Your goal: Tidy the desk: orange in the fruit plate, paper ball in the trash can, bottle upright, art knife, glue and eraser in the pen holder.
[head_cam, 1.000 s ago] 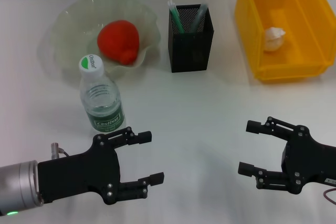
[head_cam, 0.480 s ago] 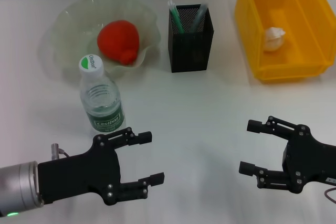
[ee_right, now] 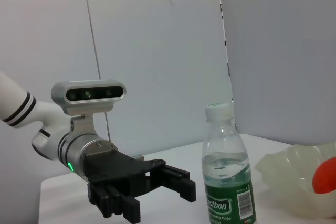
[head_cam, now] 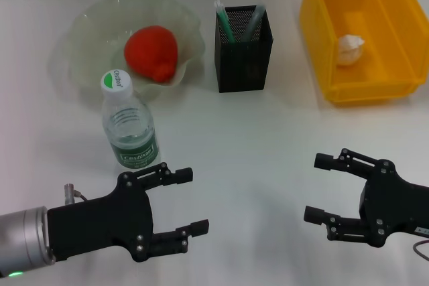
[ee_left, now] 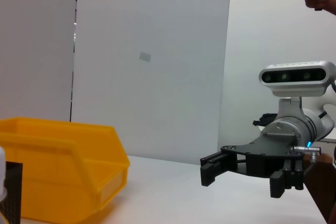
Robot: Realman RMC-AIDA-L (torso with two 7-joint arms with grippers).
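The orange lies in the translucent fruit plate at the back left. Just in front of the plate, the bottle stands upright with its cap on. In the black mesh pen holder stand a green-and-white stick and a grey handle. The eraser is hidden. The paper ball rests inside the yellow trash can. My left gripper hovers open near the front left, below the bottle. My right gripper is open at the front right, holding nothing.
The right wrist view shows the bottle beside my left gripper, with the fruit plate behind. The left wrist view shows the trash can and my right gripper.
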